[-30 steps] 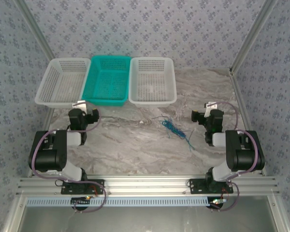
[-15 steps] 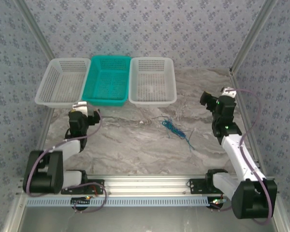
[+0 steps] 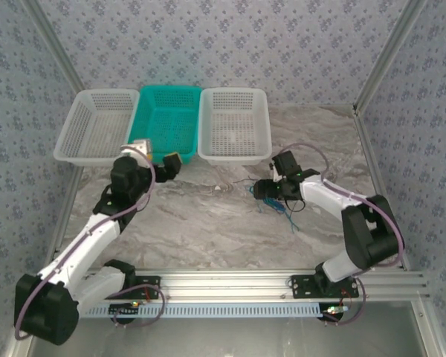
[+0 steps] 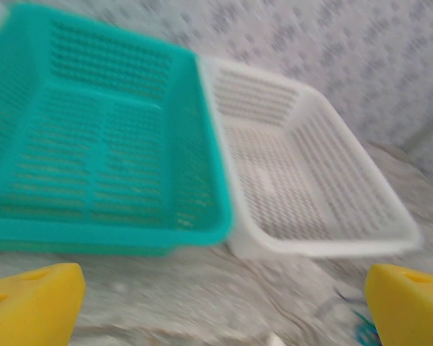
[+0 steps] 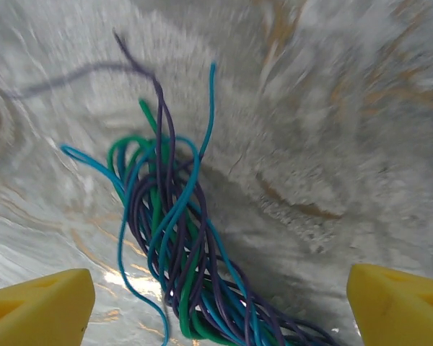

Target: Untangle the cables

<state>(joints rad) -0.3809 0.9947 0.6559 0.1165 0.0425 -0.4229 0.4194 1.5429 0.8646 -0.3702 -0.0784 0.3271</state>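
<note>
Approach stage — right gripper (image 5: 216, 310) gapes empty just above the knotted blue, green and purple cables (image 5: 175, 241) on the marble tabletop (image 3: 208, 223), right of centre, left gripper (image 4: 224, 303) equally wide and empty by the teal basket (image 4: 101, 241) — next move likely calls for pinching one strand.

Teal basket (image 3: 167, 123) of perforated plastic, set at the back of a grey marbled worktop (image 3: 201, 223). Touching its left side, a white basket (image 3: 97, 125) of the same mesh. Touching its right side, a second white basket (image 3: 234, 123), rim against rim in the blurred left wrist view. Behind the teal basket, a pale wall (image 3: 223, 44) printed with small blue flowers. Well in front of the teal basket, a ribbed aluminium rail (image 3: 223, 286) along the worktop's near edge.
</note>
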